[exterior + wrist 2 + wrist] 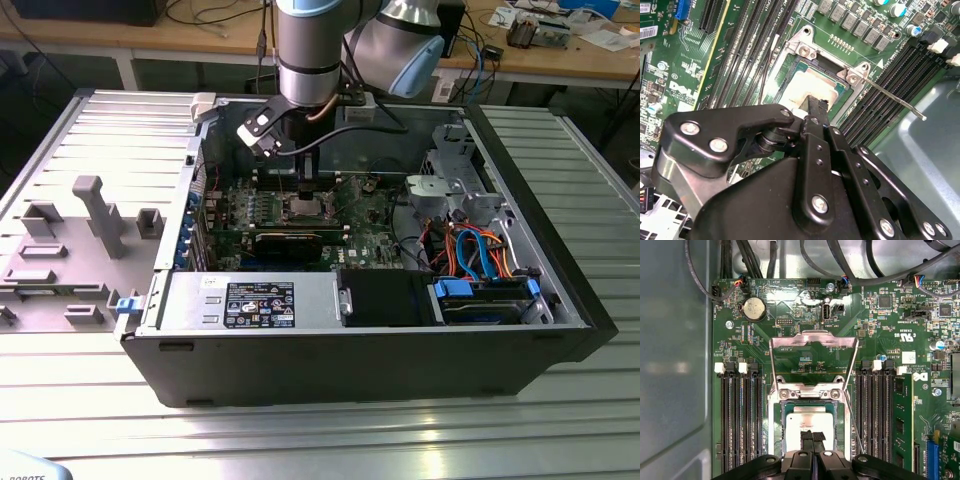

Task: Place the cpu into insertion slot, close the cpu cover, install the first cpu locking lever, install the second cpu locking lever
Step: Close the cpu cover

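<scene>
The gripper's [813, 435] jaws are pressed together, tips set on the cpu [797, 421], which is seated flat, metal top upward, in the insertion slot [774, 425]. Beyond the tips the cpu cover [813, 339] is swung open; memory slots [742, 415] are ranged on both sides.

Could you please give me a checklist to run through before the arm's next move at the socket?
1. cpu lying inside the insertion slot: ok.
2. cpu flat and fully seated: cannot tell, since the tool hides one edge.
3. tool shut, with its tip over the cpu's top: ok.
4. cpu cover closed: not ok, it is swung open off the slot.
5. locking lever latched: not ok, it juts out free.
</scene>
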Controlling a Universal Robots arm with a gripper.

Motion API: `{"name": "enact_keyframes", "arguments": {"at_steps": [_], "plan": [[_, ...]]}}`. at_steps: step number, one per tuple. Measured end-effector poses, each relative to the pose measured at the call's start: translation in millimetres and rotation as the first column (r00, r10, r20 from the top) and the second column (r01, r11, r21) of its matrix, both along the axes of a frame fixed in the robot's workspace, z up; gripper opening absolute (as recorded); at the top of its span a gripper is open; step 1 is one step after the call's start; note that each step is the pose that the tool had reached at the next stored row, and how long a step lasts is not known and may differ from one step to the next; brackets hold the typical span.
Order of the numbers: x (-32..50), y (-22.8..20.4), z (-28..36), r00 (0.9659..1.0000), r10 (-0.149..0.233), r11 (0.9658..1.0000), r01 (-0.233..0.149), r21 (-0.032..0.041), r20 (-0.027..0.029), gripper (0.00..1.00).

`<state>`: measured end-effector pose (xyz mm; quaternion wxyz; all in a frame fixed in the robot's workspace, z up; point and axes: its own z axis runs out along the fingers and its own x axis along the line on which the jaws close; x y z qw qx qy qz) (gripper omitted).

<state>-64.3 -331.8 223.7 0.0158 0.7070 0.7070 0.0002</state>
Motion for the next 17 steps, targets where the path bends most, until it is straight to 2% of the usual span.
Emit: {"name": "enact_keyframes", "arguments": {"at_steps": [10, 12, 17], "plan": [[0.0, 0.0, 6.5, 1.0000, 0.000, 1.0000, 0.000, -0.0007, 0.0000, 0.11], [-0.1, 0.0, 6.9, 1.0000, 0.000, 1.0000, 0.000, 0.0015, 0.0002, 0.11], [0.0, 0.0, 7.0, 1.0000, 0.000, 1.0000, 0.000, 0.0012, -0.0001, 0.11]]}}
